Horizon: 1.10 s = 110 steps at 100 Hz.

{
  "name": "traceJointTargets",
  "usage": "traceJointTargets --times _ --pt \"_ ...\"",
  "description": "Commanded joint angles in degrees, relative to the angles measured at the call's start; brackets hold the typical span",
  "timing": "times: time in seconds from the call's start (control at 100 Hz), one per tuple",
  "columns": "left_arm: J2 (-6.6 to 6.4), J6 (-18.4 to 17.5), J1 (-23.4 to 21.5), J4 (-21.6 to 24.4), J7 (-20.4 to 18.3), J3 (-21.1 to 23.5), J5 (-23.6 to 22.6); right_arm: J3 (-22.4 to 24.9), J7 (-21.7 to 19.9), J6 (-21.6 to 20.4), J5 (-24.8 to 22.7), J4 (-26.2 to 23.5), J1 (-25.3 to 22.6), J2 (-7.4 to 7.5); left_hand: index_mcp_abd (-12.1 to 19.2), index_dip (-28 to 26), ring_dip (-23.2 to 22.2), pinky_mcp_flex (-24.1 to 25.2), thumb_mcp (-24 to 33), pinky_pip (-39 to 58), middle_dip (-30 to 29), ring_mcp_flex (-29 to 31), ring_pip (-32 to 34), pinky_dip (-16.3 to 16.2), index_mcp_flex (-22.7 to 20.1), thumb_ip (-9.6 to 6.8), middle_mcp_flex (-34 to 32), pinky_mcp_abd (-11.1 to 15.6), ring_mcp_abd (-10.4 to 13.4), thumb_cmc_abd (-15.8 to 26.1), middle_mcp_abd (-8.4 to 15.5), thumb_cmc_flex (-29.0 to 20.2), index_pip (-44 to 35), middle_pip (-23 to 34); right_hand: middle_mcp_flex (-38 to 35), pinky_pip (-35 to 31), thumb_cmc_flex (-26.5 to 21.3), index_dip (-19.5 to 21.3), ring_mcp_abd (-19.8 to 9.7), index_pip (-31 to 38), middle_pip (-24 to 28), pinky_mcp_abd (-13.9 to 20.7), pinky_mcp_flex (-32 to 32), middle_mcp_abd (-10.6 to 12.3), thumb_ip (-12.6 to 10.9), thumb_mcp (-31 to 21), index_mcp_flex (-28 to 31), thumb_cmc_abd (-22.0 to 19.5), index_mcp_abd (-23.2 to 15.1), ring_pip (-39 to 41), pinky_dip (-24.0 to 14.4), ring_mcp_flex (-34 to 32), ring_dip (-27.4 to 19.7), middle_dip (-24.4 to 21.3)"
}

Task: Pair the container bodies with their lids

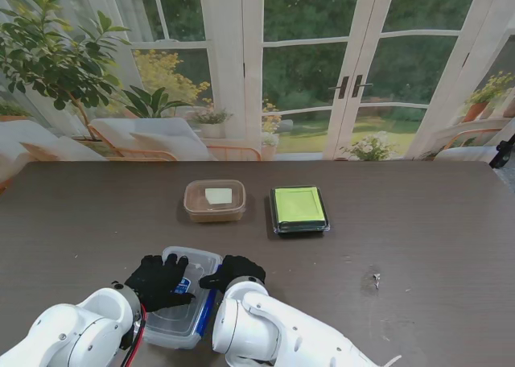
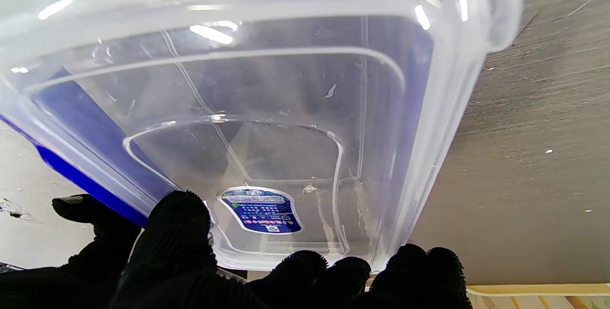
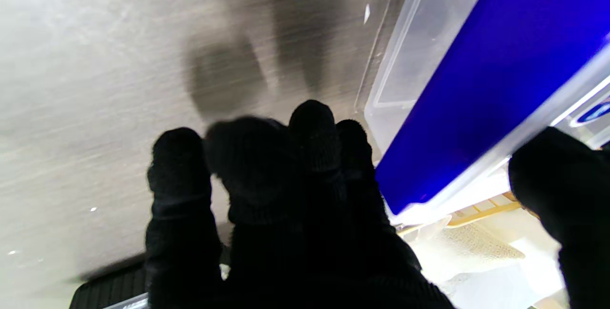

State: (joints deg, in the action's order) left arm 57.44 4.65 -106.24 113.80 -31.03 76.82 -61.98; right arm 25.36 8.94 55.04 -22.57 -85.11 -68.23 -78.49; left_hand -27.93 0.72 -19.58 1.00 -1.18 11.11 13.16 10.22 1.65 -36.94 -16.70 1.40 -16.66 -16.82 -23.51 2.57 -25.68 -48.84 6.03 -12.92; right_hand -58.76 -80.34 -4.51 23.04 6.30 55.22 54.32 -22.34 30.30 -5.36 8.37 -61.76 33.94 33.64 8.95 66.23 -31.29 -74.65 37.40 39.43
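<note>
A clear plastic container (image 1: 181, 303) sits close to me, left of centre. My left hand (image 1: 158, 280) rests on it, black-gloved fingers (image 2: 305, 271) spread toward its far rim and a thumb (image 2: 86, 211) at its side. A blue flap of the clear lid (image 1: 206, 309) runs along the container's right side. My right hand (image 1: 233, 270) is at that far right corner, with its fingers (image 3: 267, 175) on one side of the blue flap (image 3: 481, 75) and its thumb (image 3: 553, 180) on the other. The clear lid (image 2: 267, 123) carries a blue sticker (image 2: 261, 209).
Farther from me stand a brown container (image 1: 214, 200) closed with a clear lid, and to its right a black container (image 1: 298, 209) with a green lid. A small speck (image 1: 375, 280) lies on the dark table (image 1: 434, 238) to the right.
</note>
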Motion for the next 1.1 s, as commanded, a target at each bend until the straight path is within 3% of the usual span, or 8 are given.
traceJointTargets --times 0.0,0.18,0.56,0.84,1.09 --pt "-0.07 -0.3 -1.6 -4.0 -2.6 -1.0 -0.1 1.2 -2.9 1.8 -2.8 -0.2 -0.9 0.71 4.0 -2.4 -0.9 0.0 0.4 -1.2 5.3 1.6 3.0 0.4 -3.8 -1.22 -9.3 2.8 3.7 -3.8 5.7 -2.2 -5.6 16.6 2.4 1.2 -4.0 -0.5 1.6 -0.3 -0.9 -2.3 11.5 -1.5 -3.0 1.2 -2.1 -1.6 -1.7 -2.8 -1.0 -0.2 -1.4 -1.1" --pt "-0.06 -0.7 -1.4 -4.2 -2.3 -1.0 -0.2 1.8 -3.2 -0.7 -2.7 -0.8 -1.4 1.69 4.3 -2.5 -0.9 -0.1 0.4 -1.2 5.3 1.7 3.0 0.4 -3.9 -1.23 -9.4 2.8 3.6 -3.7 5.8 -2.2 -5.7 16.6 4.3 2.4 -3.5 -1.4 3.0 -2.1 -2.7 -2.1 8.5 -2.1 -2.8 2.8 -2.6 -2.6 -1.6 -7.6 -1.1 0.4 -2.6 -2.3" --pt "-0.06 -0.3 -1.2 -3.8 -2.7 -1.1 -0.5 2.7 -4.0 -8.6 -4.7 -0.7 -2.1 4.40 4.7 -2.8 -1.0 -0.3 0.4 -1.1 5.3 1.7 3.1 0.4 -4.0 -1.25 -9.4 2.8 3.6 -3.6 5.7 -2.3 -5.7 16.6 6.1 3.0 -2.9 -3.3 3.5 -5.8 -3.0 -1.2 6.0 -2.0 -2.6 5.6 -3.2 -3.5 -3.2 -8.4 -1.3 2.7 -1.7 -2.7" --pt "-0.06 -0.6 -0.8 -3.9 -2.7 -1.1 -0.6 4.6 -5.4 -14.0 -5.4 -1.7 -3.1 6.57 5.2 -2.9 -1.0 -0.3 0.4 -1.1 5.4 1.8 3.1 0.4 -4.0 -1.27 -9.5 2.7 3.5 -3.5 5.6 -2.4 -5.7 16.7 7.3 3.2 -2.1 -4.7 3.6 -8.7 -3.2 -1.2 4.8 -2.2 -2.3 10.5 -4.3 -5.3 -4.6 -7.9 -2.0 3.9 -1.0 -2.5" --pt "0.00 -1.3 -0.1 -4.5 -1.8 -1.2 -0.7 5.7 -6.4 -14.4 -6.6 -4.0 -4.8 7.92 5.7 -3.1 -1.1 -0.7 0.5 -0.9 5.4 2.1 3.2 0.3 -4.4 -1.29 -9.7 2.6 3.4 -3.1 5.6 -2.4 -5.9 16.7 5.2 3.0 -1.8 -5.1 3.6 -7.9 -3.2 -2.1 6.8 -3.5 -2.8 13.8 3.9 -6.6 -2.1 -7.3 -2.2 1.6 -1.1 -2.4"
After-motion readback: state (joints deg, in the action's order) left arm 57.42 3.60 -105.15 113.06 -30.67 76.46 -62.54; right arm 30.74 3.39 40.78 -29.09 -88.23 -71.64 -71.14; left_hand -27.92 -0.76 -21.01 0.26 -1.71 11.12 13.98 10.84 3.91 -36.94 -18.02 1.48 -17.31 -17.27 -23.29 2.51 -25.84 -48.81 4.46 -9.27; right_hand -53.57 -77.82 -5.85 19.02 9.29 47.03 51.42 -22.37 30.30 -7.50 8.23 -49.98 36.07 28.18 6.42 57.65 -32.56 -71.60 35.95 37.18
